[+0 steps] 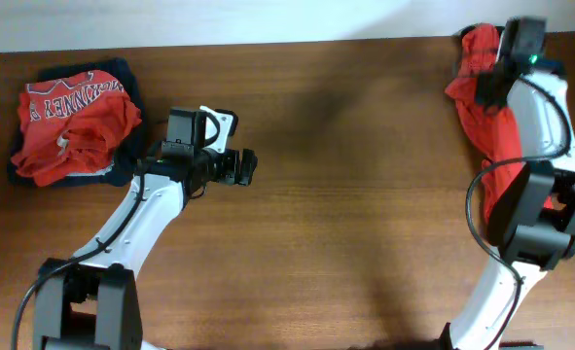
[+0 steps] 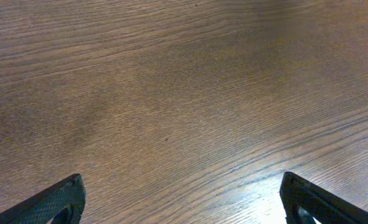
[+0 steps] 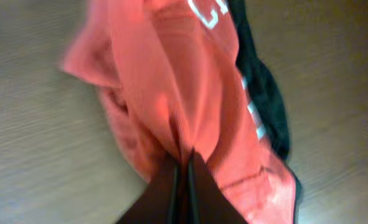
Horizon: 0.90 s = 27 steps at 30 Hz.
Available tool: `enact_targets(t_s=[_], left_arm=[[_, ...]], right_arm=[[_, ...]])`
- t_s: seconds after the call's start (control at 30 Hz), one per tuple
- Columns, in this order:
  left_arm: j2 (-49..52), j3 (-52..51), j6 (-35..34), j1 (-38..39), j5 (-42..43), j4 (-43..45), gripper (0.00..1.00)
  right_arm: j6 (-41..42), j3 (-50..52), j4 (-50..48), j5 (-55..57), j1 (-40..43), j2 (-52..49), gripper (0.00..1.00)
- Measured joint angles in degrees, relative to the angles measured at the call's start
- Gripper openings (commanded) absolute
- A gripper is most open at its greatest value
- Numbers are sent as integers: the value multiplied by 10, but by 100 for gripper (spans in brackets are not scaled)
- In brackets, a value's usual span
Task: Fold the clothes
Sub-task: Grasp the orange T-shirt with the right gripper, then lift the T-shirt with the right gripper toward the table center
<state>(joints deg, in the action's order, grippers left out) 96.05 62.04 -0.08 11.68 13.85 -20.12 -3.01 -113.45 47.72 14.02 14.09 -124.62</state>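
An orange-red T-shirt [image 1: 474, 47] with white lettering is bunched at the table's far right, partly hidden under my right arm. In the right wrist view the same T-shirt [image 3: 165, 81] fills the middle, with a dark garment [image 3: 268, 99] behind its right side. My right gripper [image 3: 185, 160] is shut on a fold of the red fabric; from overhead the right gripper [image 1: 485, 89] is lifting the shirt above the table. A second pile of clothes [image 1: 73, 122], red over navy, lies at the far left. My left gripper [image 1: 246, 167] hovers open over bare wood, right of that pile; the left gripper [image 2: 184, 208] holds nothing.
The brown wooden table [image 1: 345, 194] ends at a pale wall along the far edge. Both arm bases stand at the near edge, left and right.
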Motion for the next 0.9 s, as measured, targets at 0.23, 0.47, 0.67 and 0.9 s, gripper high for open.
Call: enact_targets(t_s=[0.23,0.47,0.67,0.9], left_arm=[[0,0,-1,0,0,2,99],[0,25,-2,-2,15,-47,99],[1,120,-2,-17,24,-131,100],[1,227,9,-35,34,-247,99]], right_arm=[[16,-229,154,-55,-50,20,4],[20,-441,275,-142,-120,23,4],[23,-574,364,-200,-183,28,4],[20,-637,424,-234,-283,32,4]])
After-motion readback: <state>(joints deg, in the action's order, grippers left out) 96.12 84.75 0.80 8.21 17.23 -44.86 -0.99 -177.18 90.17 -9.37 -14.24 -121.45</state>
